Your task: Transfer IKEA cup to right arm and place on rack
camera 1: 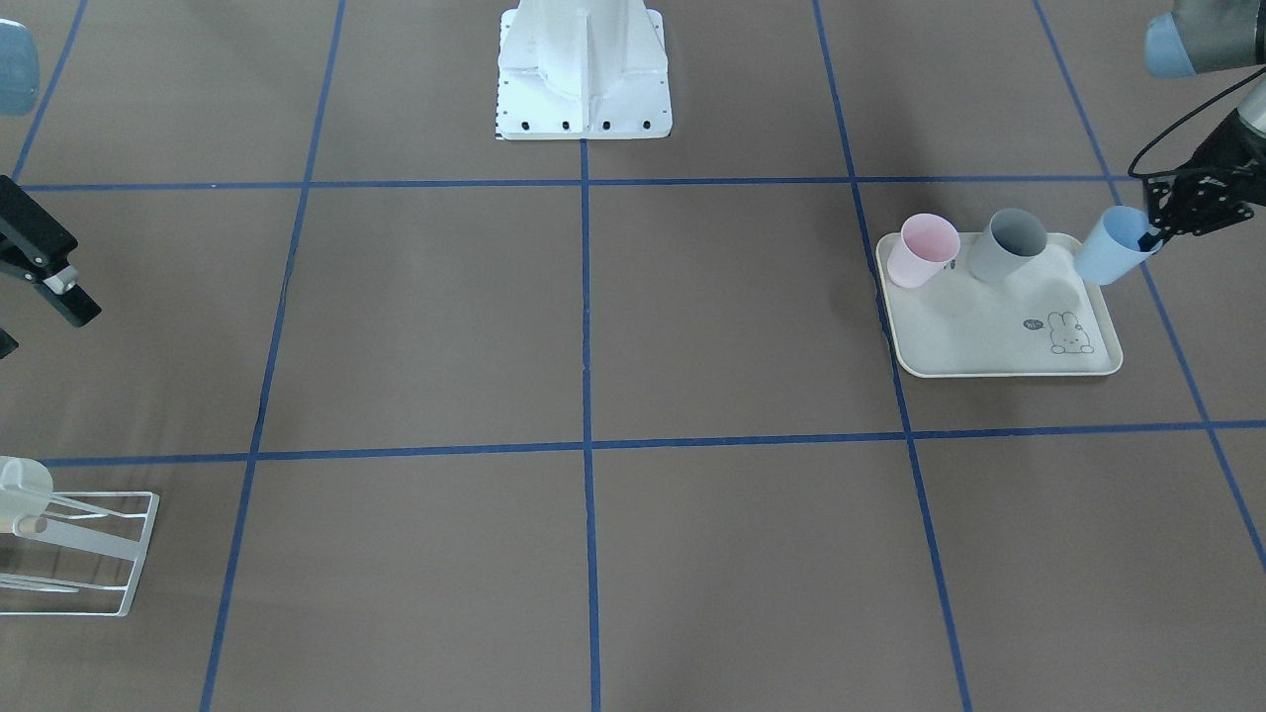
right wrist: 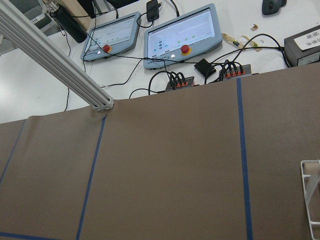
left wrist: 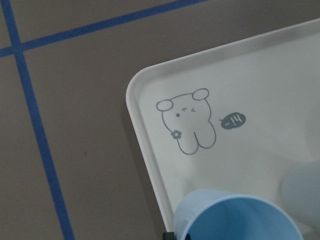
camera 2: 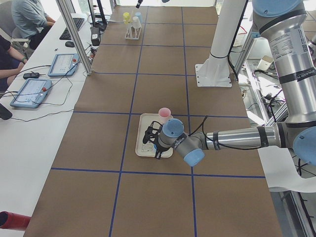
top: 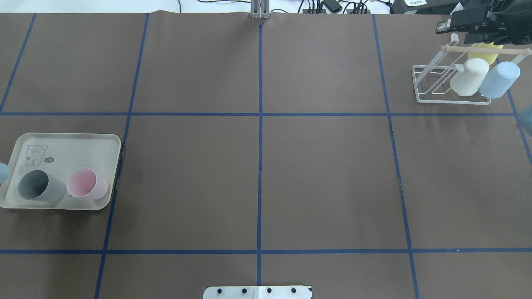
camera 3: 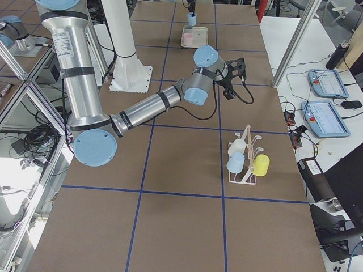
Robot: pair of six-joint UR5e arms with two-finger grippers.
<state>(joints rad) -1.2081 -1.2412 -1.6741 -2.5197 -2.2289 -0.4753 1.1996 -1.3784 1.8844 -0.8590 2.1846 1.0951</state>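
My left gripper [camera 1: 1152, 237] is shut on the rim of a light blue IKEA cup [camera 1: 1113, 247], one finger inside the mouth. The cup hangs tilted just above the far corner of the cream rabbit-print tray [camera 1: 989, 341]; its rim fills the bottom of the left wrist view [left wrist: 235, 217]. The right arm's gripper [camera 1: 40, 287] hovers at the opposite end of the table, open and holding nothing, near the white wire rack [top: 453, 102] with its wooden dowel [top: 482, 50]. One rack corner [right wrist: 310, 195] shows in the right wrist view.
A pink cup [camera 1: 922, 249] and a grey cup [camera 1: 1007, 244] stand on the tray. The rack carries a cream cup [top: 469, 77], a blue cup [top: 498, 79] and a yellow one [top: 484, 54]. The white robot base [camera 1: 584, 69] stands mid-table. People sit at a side desk [camera 2: 29, 17].
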